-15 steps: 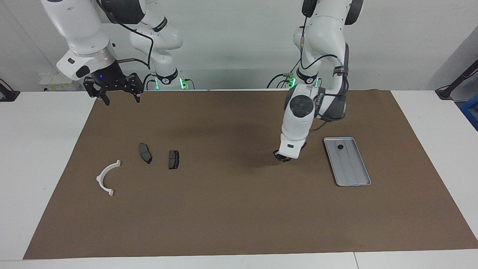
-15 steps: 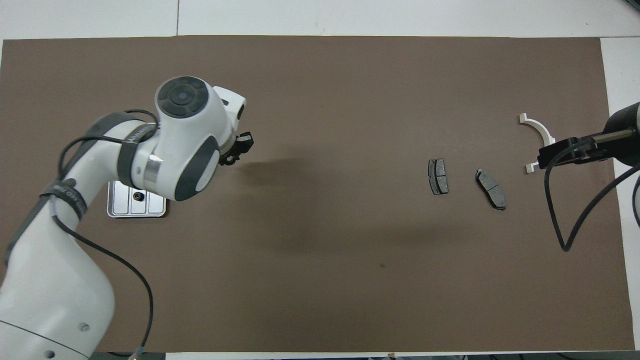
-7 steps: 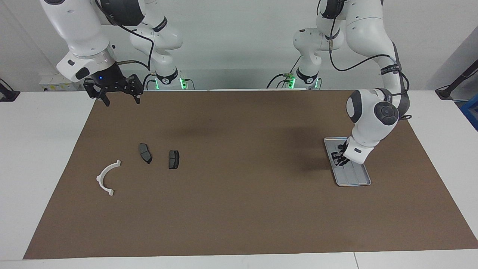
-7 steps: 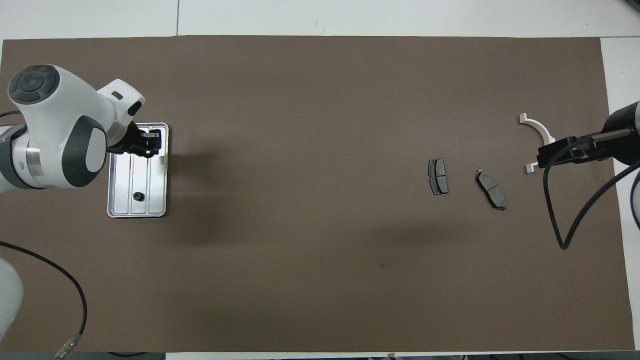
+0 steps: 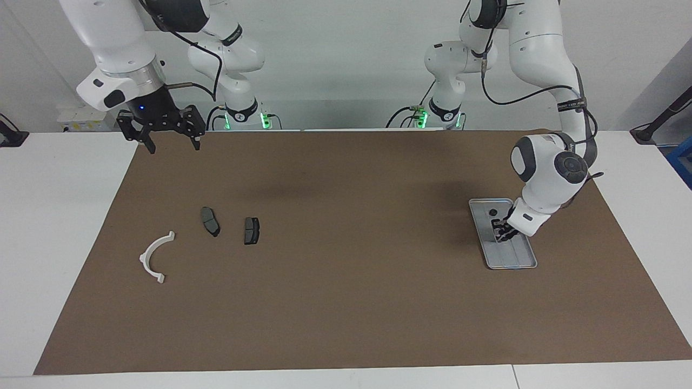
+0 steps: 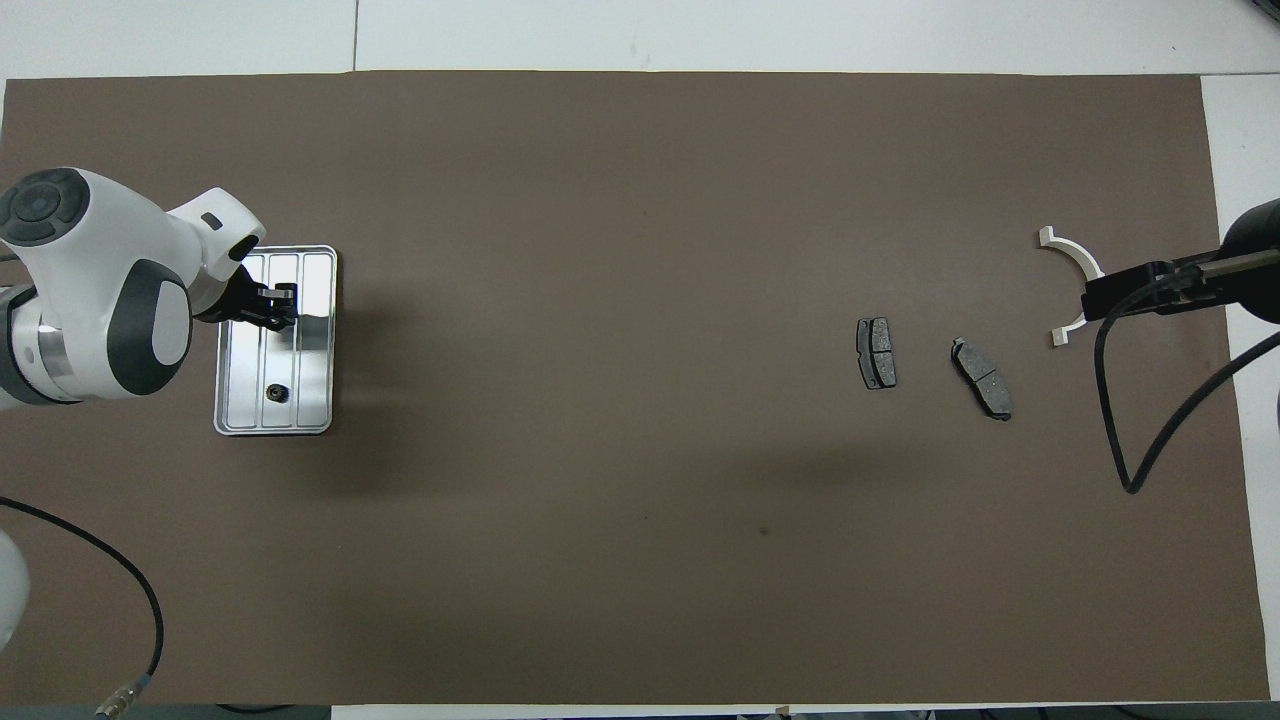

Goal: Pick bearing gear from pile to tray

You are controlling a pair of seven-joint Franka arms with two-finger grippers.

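Observation:
The silver tray [image 5: 518, 258] lies on the brown mat at the left arm's end, also in the overhead view [image 6: 312, 402]. One small black round piece [image 5: 492, 212] lies in its end nearer the robots [image 6: 274, 394]. My left gripper [image 5: 503, 230] is low over the tray's middle [image 6: 275, 305]; what it holds is hidden. The pile lies at the right arm's end: a white curved bracket [image 5: 154, 256], [image 6: 1072, 258], and two dark brake pads [image 5: 210, 221], [image 5: 251, 230]. My right gripper [image 5: 172, 141] is open, empty, and waits high over the mat's edge.
The brown mat [image 5: 346, 302] covers most of the white table. In the overhead view the right arm's black hand and cable [image 6: 1140, 285] hang over the bracket's end. The brake pads [image 6: 876, 352], [image 6: 982, 377] lie apart from each other.
My left arm swung from over the mat's middle to over the tray, then shifted toward the tray's middle. My right gripper rose slightly.

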